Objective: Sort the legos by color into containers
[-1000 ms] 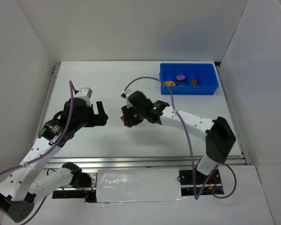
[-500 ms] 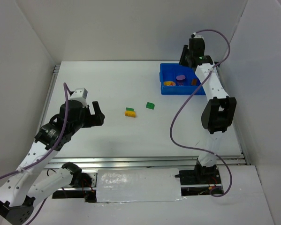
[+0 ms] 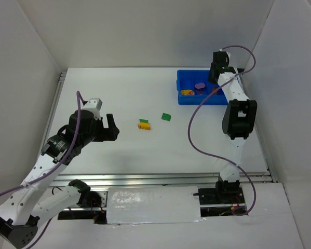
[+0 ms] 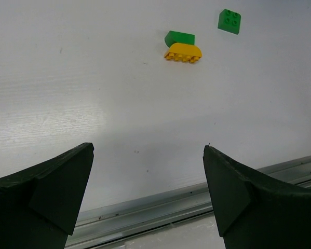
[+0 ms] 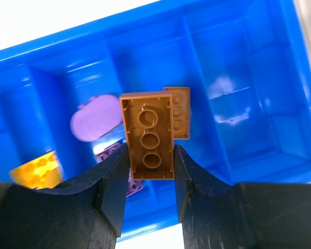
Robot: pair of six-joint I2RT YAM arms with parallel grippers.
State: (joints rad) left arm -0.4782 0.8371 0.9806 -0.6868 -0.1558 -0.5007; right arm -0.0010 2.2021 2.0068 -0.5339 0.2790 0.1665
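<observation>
One brown-orange rectangular plastic brick point(image 5: 147, 136) is pinched by its long sides between the two black fingers of your right gripper point(image 5: 149, 155). Its hollow underside, with three round tubes, faces the wrist camera. Straight beyond the fingertips lies the bright blue plastic tray point(image 5: 238, 62), so the held brick hangs over the tray's compartments and does not rest in one.

Just past the held brick's right edge in that view, a second brown-orange brick point(image 5: 179, 111) lies on the floor of a compartment, partly covered by the one you hold. To the left of your fingers, one divider over, sits a round pale purple piece point(image 5: 95, 123). Farther left again, beside your left finger, is a yellow studded brick point(image 5: 38, 168).

From the top view, the right gripper point(image 3: 216, 72) is at the far rim of the tray point(image 3: 230, 98).

Your left gripper point(image 4: 147, 171) is spread wide and holds nothing, high over the white table point(image 4: 93, 93). Ahead of its fingertips, and well apart from them, a yellow curved brick point(image 4: 183, 52) touches a green sloped brick point(image 4: 179, 38). A green square four-stud brick point(image 4: 229, 20) lies apart, farther ahead and to the right.
</observation>
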